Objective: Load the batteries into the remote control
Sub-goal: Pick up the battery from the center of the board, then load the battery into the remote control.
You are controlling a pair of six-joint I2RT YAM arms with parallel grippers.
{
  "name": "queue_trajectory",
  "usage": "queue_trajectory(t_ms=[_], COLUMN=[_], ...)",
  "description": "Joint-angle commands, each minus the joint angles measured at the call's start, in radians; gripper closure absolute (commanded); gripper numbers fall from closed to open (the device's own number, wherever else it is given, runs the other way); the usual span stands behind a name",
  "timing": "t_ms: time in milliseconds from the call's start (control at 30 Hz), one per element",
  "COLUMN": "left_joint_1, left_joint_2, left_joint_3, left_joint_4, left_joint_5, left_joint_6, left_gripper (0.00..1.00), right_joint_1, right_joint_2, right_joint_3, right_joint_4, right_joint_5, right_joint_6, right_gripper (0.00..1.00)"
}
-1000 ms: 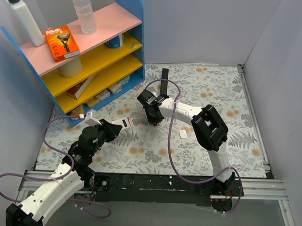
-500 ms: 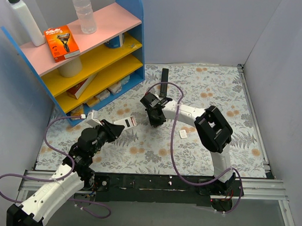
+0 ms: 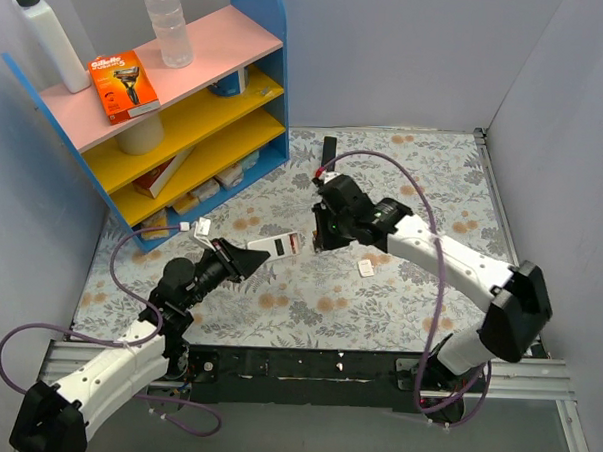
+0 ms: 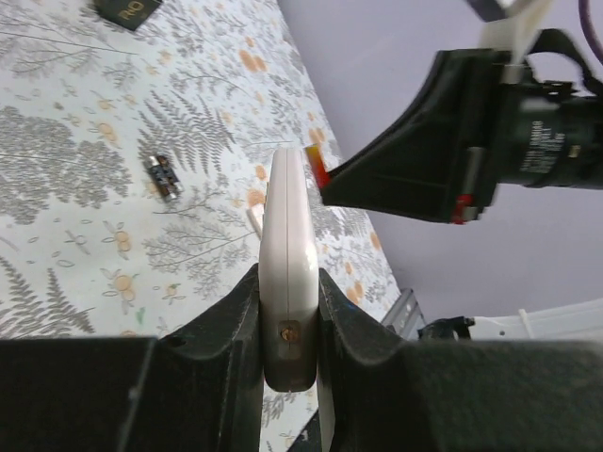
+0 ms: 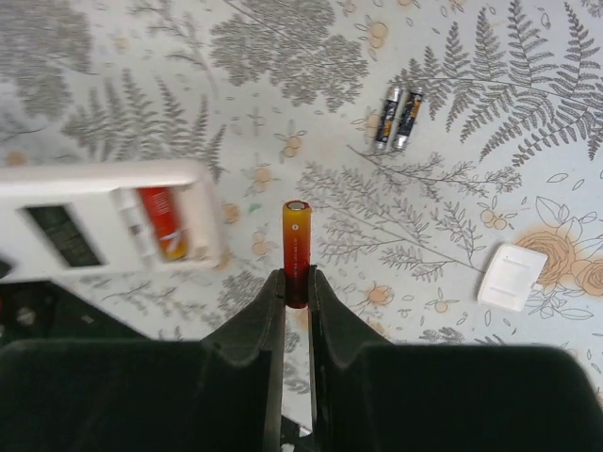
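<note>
Remote control (image 5: 104,217), smooth white plastic, hung clamped above the floral bench (image 5: 452,188) in my left end effector (image 4: 287,306); my right end effector (image 5: 296,282) pinched one slim, glossy red-orange battery (image 5: 297,235).

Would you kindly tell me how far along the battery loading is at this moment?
Done: the first battery lies in the open back of the remote, and the cover is off, on the mat. In hand: the left gripper clamps the remote while the right gripper pinches the second battery just beside it. Left: seat that battery next to the first, then probably refit the cover.
</note>
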Motion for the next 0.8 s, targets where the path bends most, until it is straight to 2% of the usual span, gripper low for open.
queue_trajectory(t_ms=[0,133,367,767], left_joint_1=[0.002,0.002,-0.001,-0.012], left_joint_2=[0.076,0.159,0.27,0.316], left_joint_3=[-0.026,-0.037,-0.057,-0.099], left_joint_4=[0.237,0.328,0.484,0.581], left_joint_5=[0.084,0.1,0.117,0.117], left_joint_6=[-0.081,-0.141,-0.26,-0.358], left_gripper=[1.0,1.0,1.0,1.0], right_joint_1=[0.002,0.002,0.002,-0.003], right_joint_2=[-0.149,-0.221,-0.208,-0.152], right_joint_3=[-0.027,-0.024,-0.023,-0.006], right_joint_4=[0.002,-0.027,-0.074,-0.113], right_joint_5=[-0.122,-0.199,-0.277,-0.257], right_joint_6=[0.037,0.09,0.144,0.207], right_gripper=[0.99,0.99,0.99,0.99])
